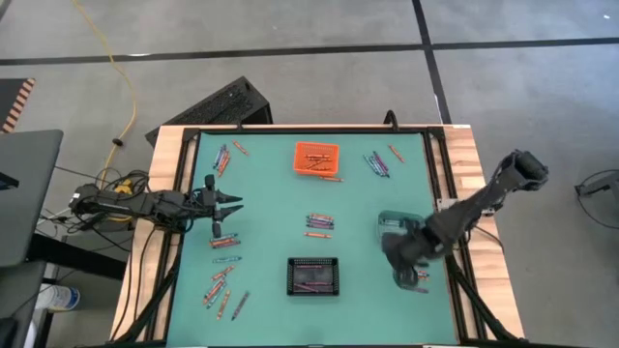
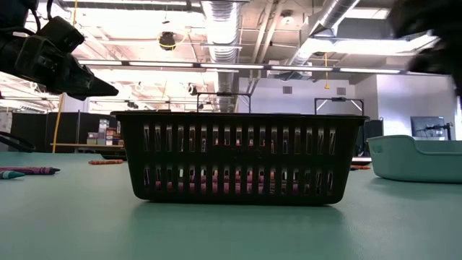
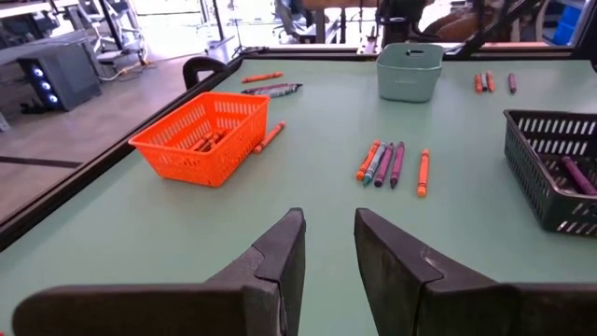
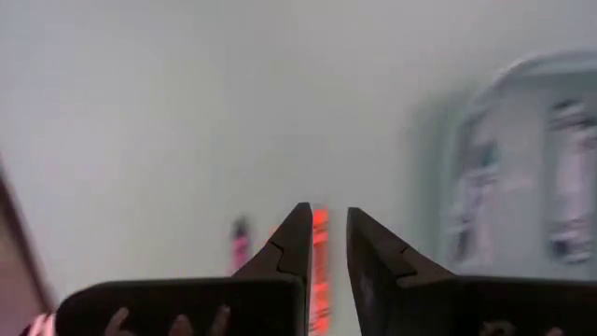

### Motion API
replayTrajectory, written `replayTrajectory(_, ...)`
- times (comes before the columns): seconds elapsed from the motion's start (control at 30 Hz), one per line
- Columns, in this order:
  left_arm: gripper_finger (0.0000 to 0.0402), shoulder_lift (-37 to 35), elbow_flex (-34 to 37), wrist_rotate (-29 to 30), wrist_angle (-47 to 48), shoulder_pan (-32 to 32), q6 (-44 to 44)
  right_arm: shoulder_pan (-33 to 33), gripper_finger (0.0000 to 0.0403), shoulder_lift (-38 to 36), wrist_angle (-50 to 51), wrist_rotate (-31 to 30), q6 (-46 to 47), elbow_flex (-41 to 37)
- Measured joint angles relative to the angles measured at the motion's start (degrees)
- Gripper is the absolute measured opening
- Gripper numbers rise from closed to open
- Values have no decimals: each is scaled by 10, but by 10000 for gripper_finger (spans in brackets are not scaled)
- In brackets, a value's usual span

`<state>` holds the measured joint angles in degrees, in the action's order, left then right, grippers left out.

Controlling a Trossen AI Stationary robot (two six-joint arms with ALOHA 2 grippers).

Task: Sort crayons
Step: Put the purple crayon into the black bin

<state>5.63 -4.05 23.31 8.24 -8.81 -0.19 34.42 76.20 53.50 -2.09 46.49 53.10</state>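
Crayons lie in loose groups on the green table: at the far left (image 1: 222, 159), the far right (image 1: 375, 164), the middle (image 1: 319, 222) and the near left (image 1: 221, 288). My right gripper (image 1: 398, 259) (image 4: 326, 219) points down beside the teal bin (image 1: 397, 224) (image 4: 522, 159). It is open by a narrow gap with nothing in it, and a red crayon (image 4: 320, 252) and a purple crayon (image 4: 241, 245) lie on the table below. My left gripper (image 1: 235, 205) (image 3: 328, 229) hangs open and level over the table's left side, holding nothing.
An orange bin (image 1: 316, 156) (image 3: 203, 135) with crayons stands at the far middle. A black slotted bin (image 1: 313, 275) (image 2: 240, 157) with crayons stands at the near middle. A black frame (image 1: 166, 184) borders the mat. Crayons lie between the orange and black bins.
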Motion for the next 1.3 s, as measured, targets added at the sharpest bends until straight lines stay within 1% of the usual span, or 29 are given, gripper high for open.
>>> replayTrajectory(0.17,86,0,0,0,0,0,0,95,64,41,-25,17,99,0)
replayTrajectory(0.3,86,0,0,0,0,0,0,144,64,84,-30,19,168,0)
replayTrajectory(0.4,86,0,0,0,0,0,0,169,64,120,-32,31,191,0)
replayTrajectory(0.57,86,0,0,0,0,0,0,181,64,154,-44,66,201,0)
replayTrajectory(0.67,86,0,0,0,0,0,0,179,64,157,-52,67,201,0)
replayTrajectory(0.9,86,0,0,0,0,0,0,179,64,138,-56,66,211,0)
replayTrajectory(0.97,86,0,0,0,0,0,0,179,64,137,-56,58,212,0)
replayTrajectory(1.07,86,0,0,0,0,0,0,179,64,145,-56,45,211,0)
replayTrajectory(1.17,86,0,0,0,0,0,0,179,65,158,-58,46,207,0)
replayTrajectory(1.23,86,0,0,0,0,0,0,179,71,166,-57,50,205,0)
replayTrajectory(1.3,86,0,0,0,0,0,0,179,87,172,-56,51,206,0)
